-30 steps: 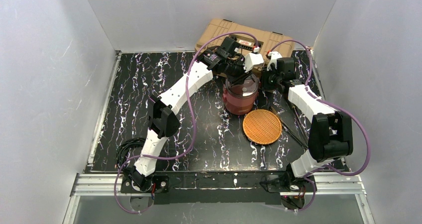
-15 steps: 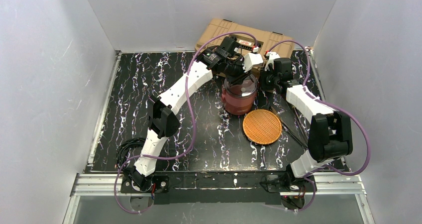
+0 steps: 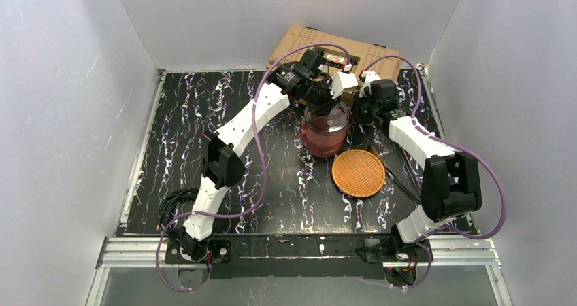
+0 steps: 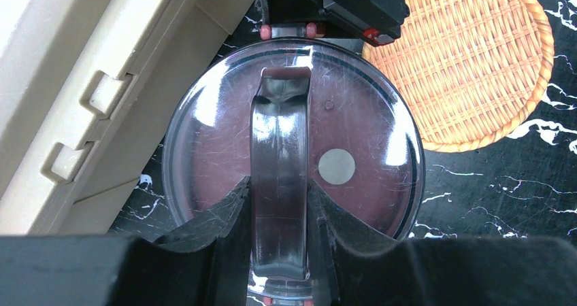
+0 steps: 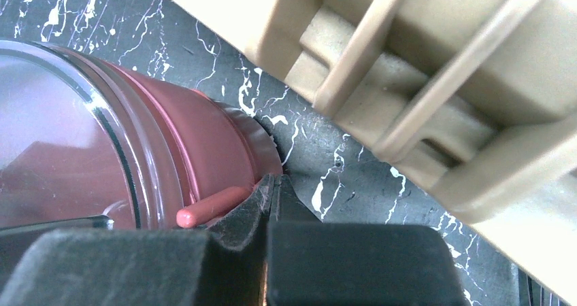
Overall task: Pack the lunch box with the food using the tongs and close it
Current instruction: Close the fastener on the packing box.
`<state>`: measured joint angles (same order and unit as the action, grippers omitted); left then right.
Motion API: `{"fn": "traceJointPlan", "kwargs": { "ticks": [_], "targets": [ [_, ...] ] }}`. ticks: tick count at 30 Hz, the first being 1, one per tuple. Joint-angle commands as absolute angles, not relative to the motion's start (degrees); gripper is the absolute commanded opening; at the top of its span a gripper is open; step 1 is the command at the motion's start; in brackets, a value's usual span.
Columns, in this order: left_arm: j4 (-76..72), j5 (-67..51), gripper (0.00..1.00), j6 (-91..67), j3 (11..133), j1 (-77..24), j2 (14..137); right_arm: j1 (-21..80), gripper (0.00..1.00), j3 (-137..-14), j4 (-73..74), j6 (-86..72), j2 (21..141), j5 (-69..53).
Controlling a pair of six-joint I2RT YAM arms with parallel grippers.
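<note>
Black marbled worktop [image 3: 204,115], white booth walls.

Change over the last second: the right tool [image 5: 272,192] goes from slightly parted to fully closed with nothing between its fingers. It has edged in against the maroon wall of the lunch box [image 3: 325,130], tips just beside a pink latch pin [image 5: 211,208]. The lunch box has shifted slightly. The left tool [image 4: 280,196] is unchanged: narrow, pinching the clasp frame [image 4: 280,136] where its steel band crosses the lid [image 4: 371,126].

Reading: packing looks finished and the closing step is under way. The closed right tool probably acts as a pusher at the latch, not a grip.

Lunch box: far side of the worktop, just in front of the tan toolbox [image 3: 377,51], woven plate [image 3: 358,173] near it. Bowls are stacked and the lid is on. The cover is glossy and scratched, with a pale dot [image 4: 337,166] beside the band.
</note>
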<state>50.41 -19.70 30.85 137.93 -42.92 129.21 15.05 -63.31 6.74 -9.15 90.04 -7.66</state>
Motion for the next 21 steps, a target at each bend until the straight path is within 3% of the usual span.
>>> {"fn": "traceJointPlan", "kwargs": {
  "ticks": [1, 21],
  "targets": [
    [51.42, -22.73, 0.08, 29.84, 133.99, -46.14, 138.83, 25.66, 0.01, -66.18, 1.83, -15.83, 87.71, -32.89],
    [51.40, -22.41, 0.00, 29.62, 133.95, -46.23, 139.09, 29.65, 0.01, -67.89, -0.97, -17.20, 88.07, -33.74]
  ]
}}
